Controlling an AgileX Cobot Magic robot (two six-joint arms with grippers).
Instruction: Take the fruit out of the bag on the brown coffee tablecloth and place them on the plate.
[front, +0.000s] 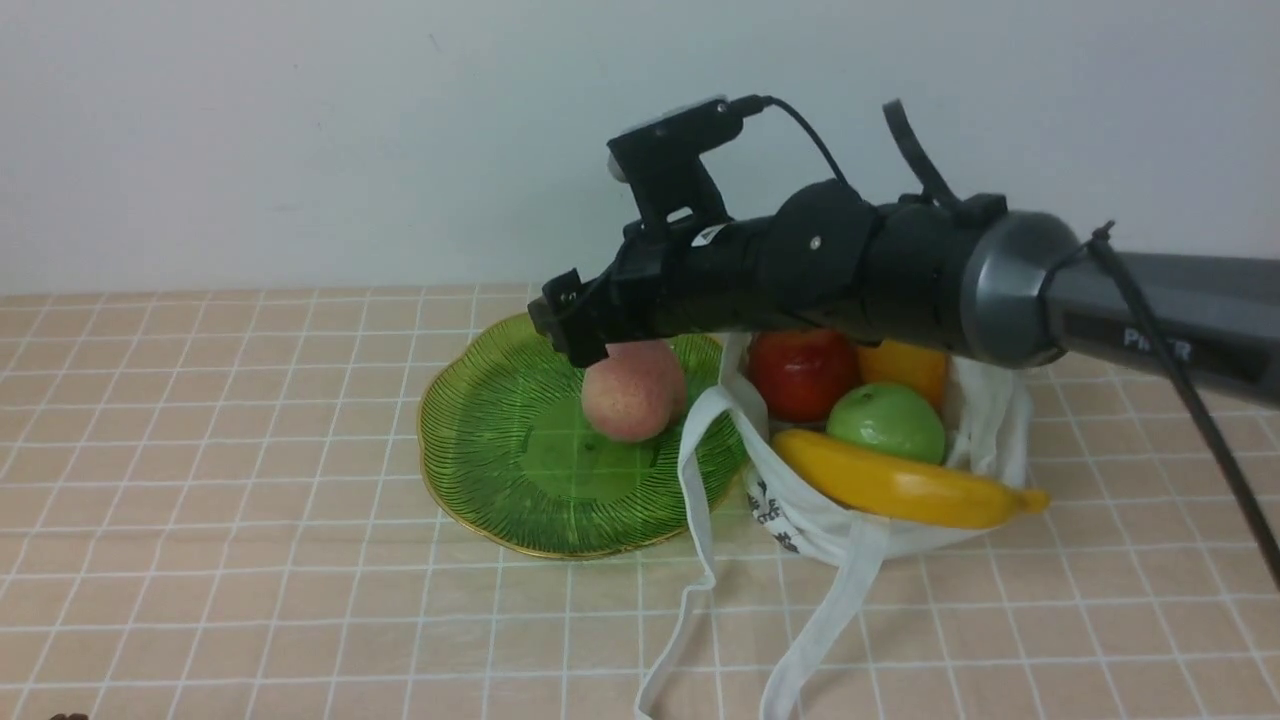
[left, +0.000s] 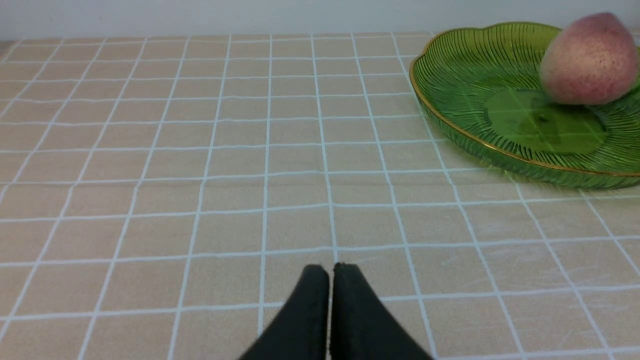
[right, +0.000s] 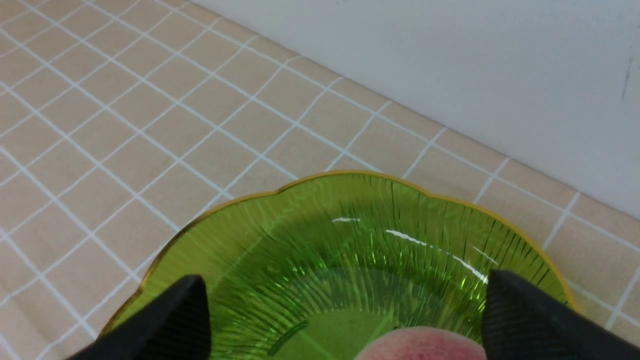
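One peach (front: 628, 400) on the green glass plate (front: 475, 440), four fruits in the tote (front: 835, 530) at its right.
Our right gripper (right: 345, 287) is spread wide over the plate; our left gripper (left: 330, 272) is pressed together, well off its near side. We reckon a low swing back could bump the peach and roll it, or snag the strap (front: 700, 500) lying at the plate's right edge and drag the bag. The banana (front: 900, 482) pokes out away from the plate, so it might slip off. The front view gives us apples and mango; the right wrist view doesn't, but shows the finger gap, which the front one hides.
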